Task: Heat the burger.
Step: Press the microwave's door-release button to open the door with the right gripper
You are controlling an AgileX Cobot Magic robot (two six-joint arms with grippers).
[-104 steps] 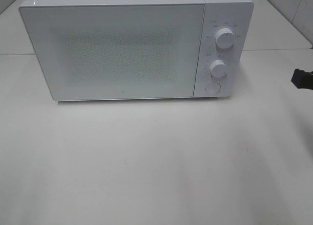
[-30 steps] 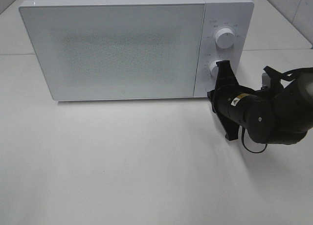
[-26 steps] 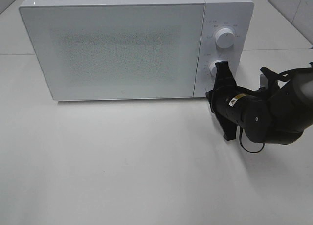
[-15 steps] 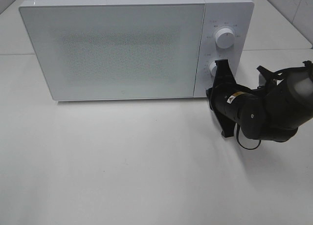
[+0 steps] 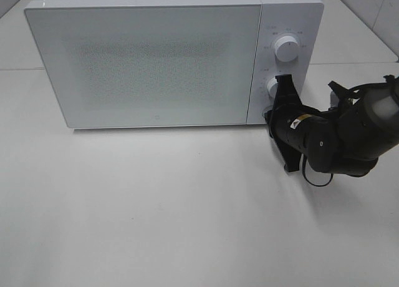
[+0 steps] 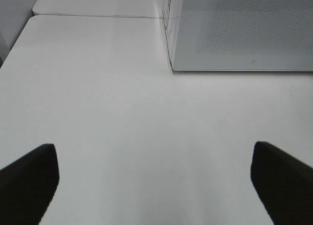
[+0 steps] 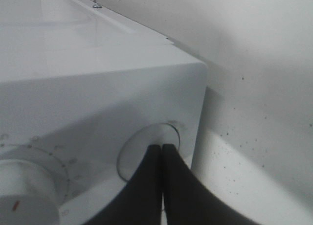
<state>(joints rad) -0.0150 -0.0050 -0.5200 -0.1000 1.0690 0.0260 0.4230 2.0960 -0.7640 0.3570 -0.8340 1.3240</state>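
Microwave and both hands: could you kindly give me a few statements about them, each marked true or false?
1. The microwave door is shut. True.
2. The right hand has its fingers spread wide. False: they are closed together, tips against the round button.
3. The left hand grips a plate. False: it is open and empty above the table.
4. The control panel carries two knobs. True.
5. The right hand sits on the upper knob. False: it is at the round button below both knobs.
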